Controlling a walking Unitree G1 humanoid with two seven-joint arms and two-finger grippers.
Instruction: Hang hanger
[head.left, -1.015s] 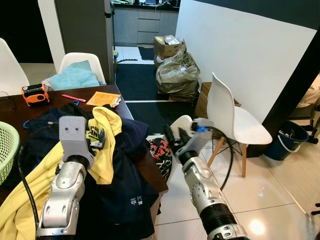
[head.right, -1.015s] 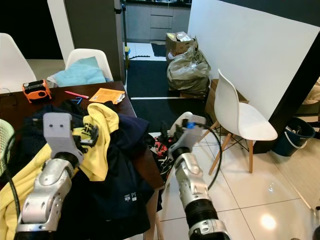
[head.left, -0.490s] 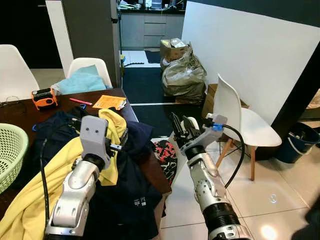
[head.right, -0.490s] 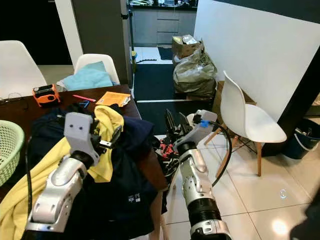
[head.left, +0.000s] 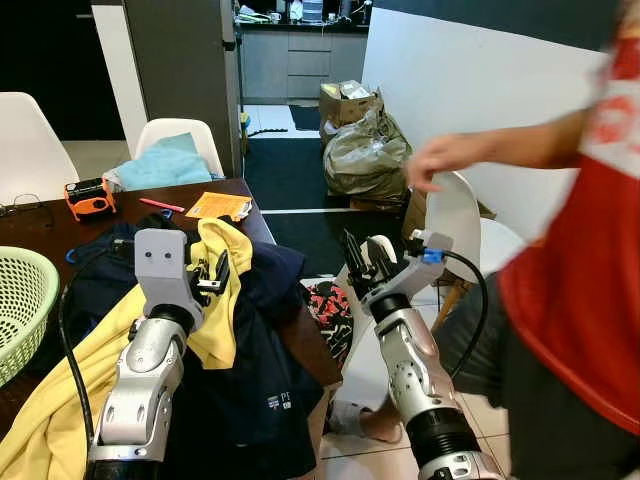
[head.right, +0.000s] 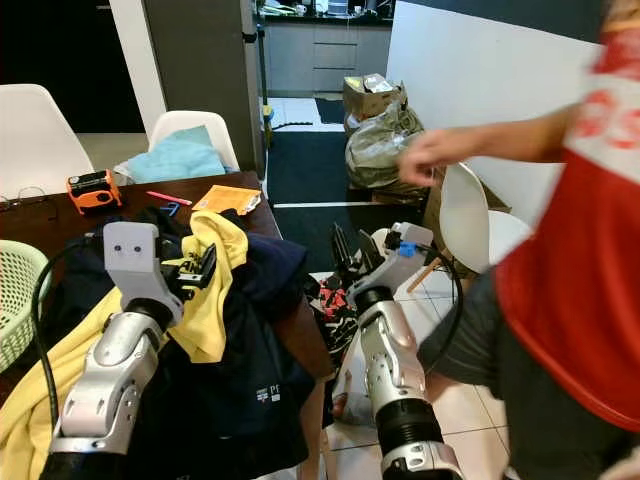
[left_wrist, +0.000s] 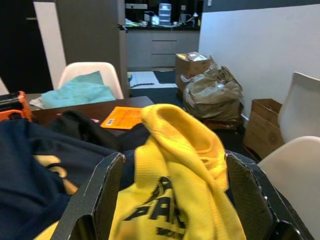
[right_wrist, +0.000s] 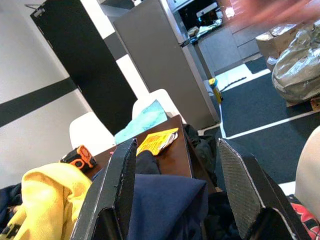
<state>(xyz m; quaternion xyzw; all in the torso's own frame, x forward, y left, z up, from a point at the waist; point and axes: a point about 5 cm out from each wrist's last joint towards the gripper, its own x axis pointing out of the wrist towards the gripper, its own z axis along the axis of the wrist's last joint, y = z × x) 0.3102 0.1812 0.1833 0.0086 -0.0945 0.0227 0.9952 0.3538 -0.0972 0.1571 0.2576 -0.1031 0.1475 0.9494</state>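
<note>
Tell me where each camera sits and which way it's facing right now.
Left and right eye views: on the head, looking forward and down at the table, both arms showing.
Left wrist view: along the open left gripper at the yellow garment.
Right wrist view: along the open right gripper over the navy garment.
Shared: the orange paper appears in every view.

Both silver arms are raised and extended forward from the near edge of the scene. The left claw (head.left: 208, 272) is held on the left, its two black fingers (left_wrist: 95, 200) spread wide apart — nothing is gripped between them. The right claw (head.left: 362, 262) is held to the right of it, tilted upward and slightly leftward, its fingers (right_wrist: 237, 187) likewise parted and empty — a black cable is looped from its wrist.
</note>
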